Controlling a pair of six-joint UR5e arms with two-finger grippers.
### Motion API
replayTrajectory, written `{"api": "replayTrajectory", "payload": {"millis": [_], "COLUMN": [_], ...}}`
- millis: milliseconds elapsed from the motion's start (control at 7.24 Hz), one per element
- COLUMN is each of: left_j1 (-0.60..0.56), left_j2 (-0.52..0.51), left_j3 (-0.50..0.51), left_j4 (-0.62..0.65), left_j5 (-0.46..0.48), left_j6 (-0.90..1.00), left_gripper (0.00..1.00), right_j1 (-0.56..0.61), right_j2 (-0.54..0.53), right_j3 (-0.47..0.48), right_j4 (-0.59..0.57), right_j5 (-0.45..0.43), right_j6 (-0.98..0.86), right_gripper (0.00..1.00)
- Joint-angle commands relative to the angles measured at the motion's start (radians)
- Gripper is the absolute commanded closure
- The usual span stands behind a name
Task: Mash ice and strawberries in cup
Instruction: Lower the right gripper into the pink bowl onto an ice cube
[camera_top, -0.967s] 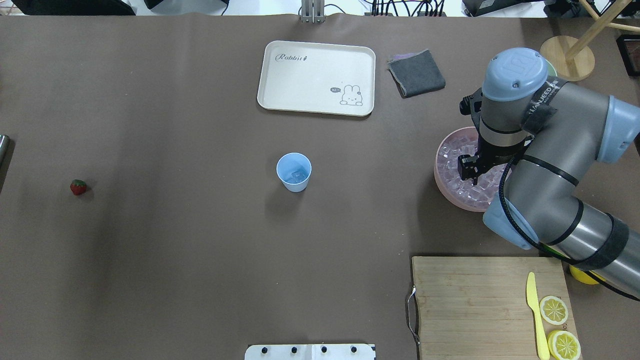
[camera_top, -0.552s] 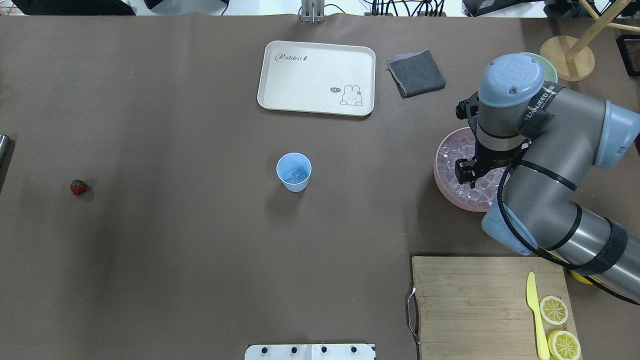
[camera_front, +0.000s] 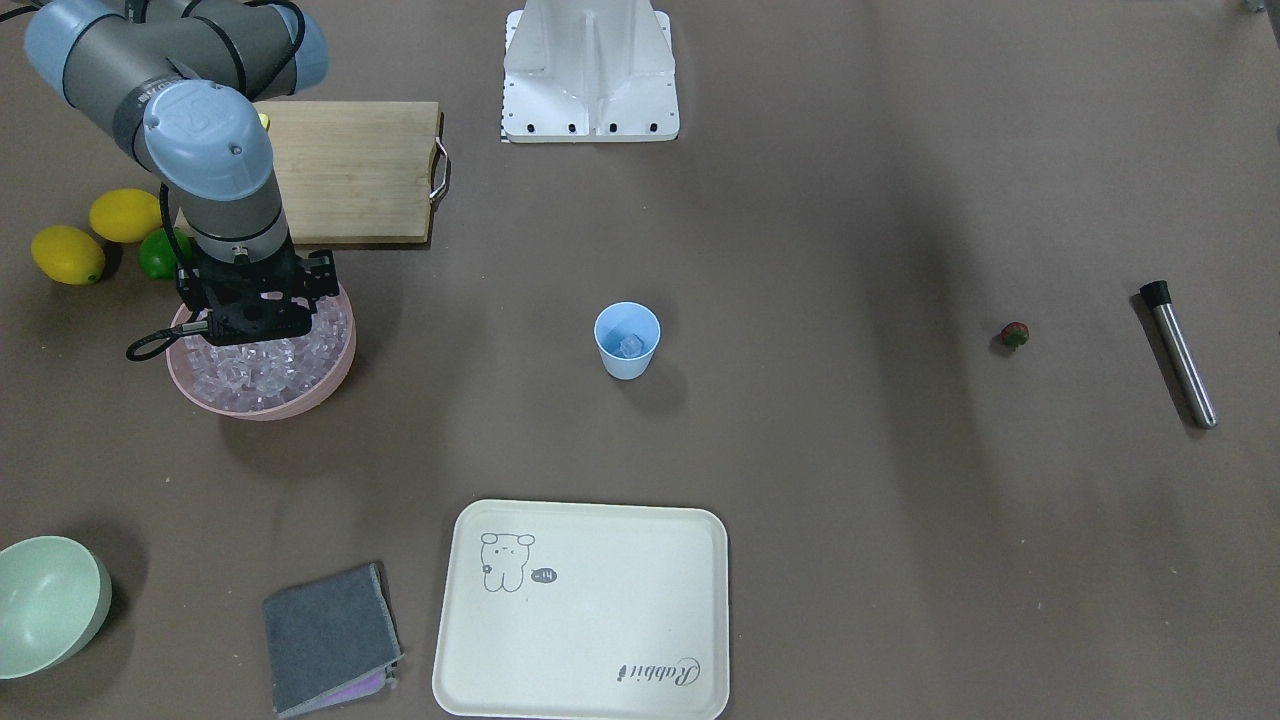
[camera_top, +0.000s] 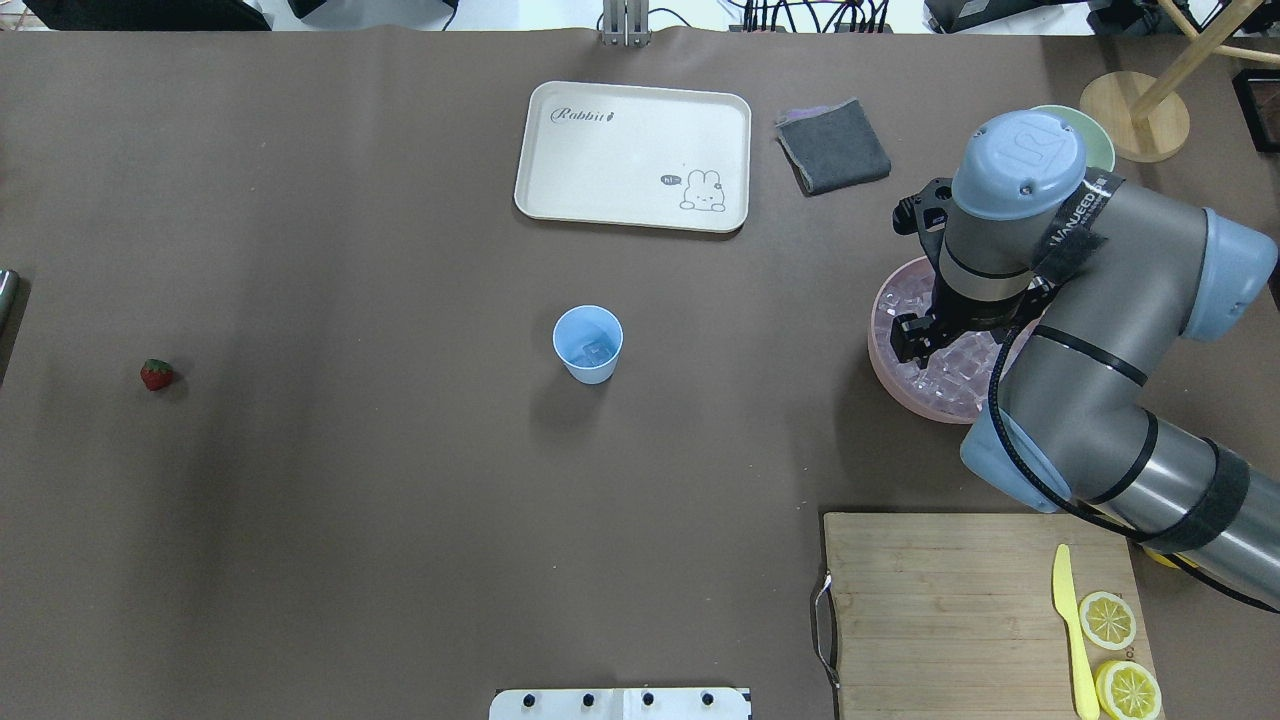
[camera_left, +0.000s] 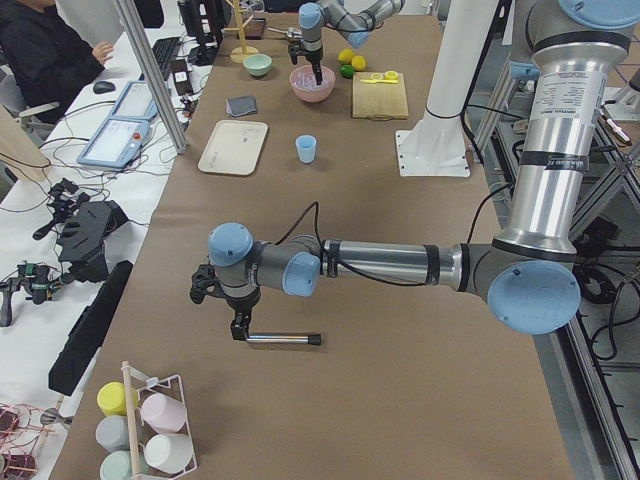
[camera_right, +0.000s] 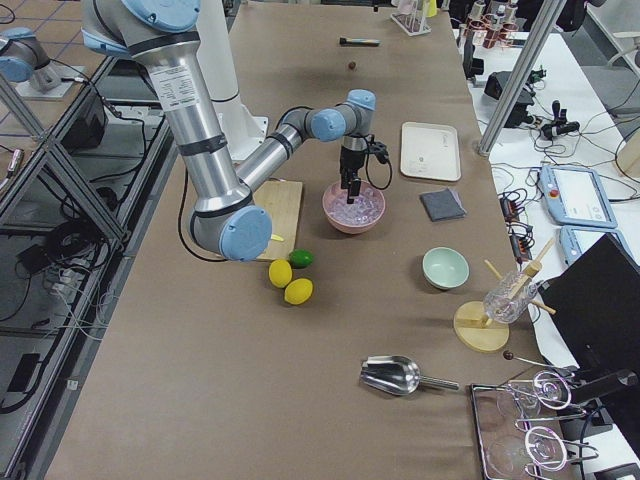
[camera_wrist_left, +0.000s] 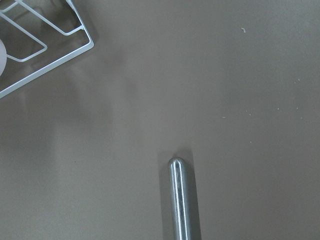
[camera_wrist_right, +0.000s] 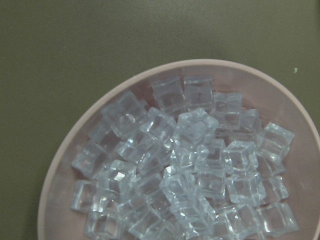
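Observation:
The light-blue cup (camera_top: 588, 345) stands mid-table with one ice cube (camera_front: 630, 346) inside. The strawberry (camera_top: 156, 374) lies alone far to the left. A pink bowl (camera_top: 880, 350) at the right is full of ice cubes (camera_wrist_right: 195, 165). My right gripper (camera_top: 912, 342) hangs over the bowl's left part, close above the ice; I cannot tell whether it is open or holds a cube. My left gripper (camera_left: 238, 330) shows only in the exterior left view, above one end of a steel muddler (camera_front: 1180, 355); I cannot tell whether it is open.
A cream rabbit tray (camera_top: 632, 155) and a grey cloth (camera_top: 833, 146) lie at the back. A wooden cutting board (camera_top: 940, 610) with a yellow knife (camera_top: 1068, 625) and lemon slices is front right. A pale-green bowl (camera_front: 45, 600), lemons and a lime (camera_front: 160, 255) sit near the pink bowl.
My right gripper has moved left over the pink bowl, toward its left rim. The cup and strawberry have not moved.

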Motion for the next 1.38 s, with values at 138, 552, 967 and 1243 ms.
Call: {"api": "replayTrajectory", "payload": {"millis": [138, 552, 967, 1243], "left_j1": [0.000, 0.000, 0.000, 0.001], "left_j2": [0.005, -0.003, 0.005, 0.002], "left_j3": [-0.006, -0.011, -0.012, -0.012], "left_j4": [0.001, -0.001, -0.001, -0.001], "left_j5": [0.000, -0.003, -0.005, -0.005], "left_j6": [0.000, 0.000, -0.002, -0.002], "left_gripper": [0.02, 0.02, 0.02, 0.02], "right_j1": [0.001, 0.008, 0.011, 0.010], "right_j2": [0.002, 0.000, -0.030, -0.046], "right_j3": [-0.011, -0.008, 0.004, 0.003], "right_j4": [0.006, 0.006, -0.002, -0.011], "right_j5": [-0.011, -0.013, -0.005, -0.003], "right_j6": [-0.007, -0.014, -0.089, -0.097], "right_gripper": [0.13, 0.13, 0.13, 0.13]}}
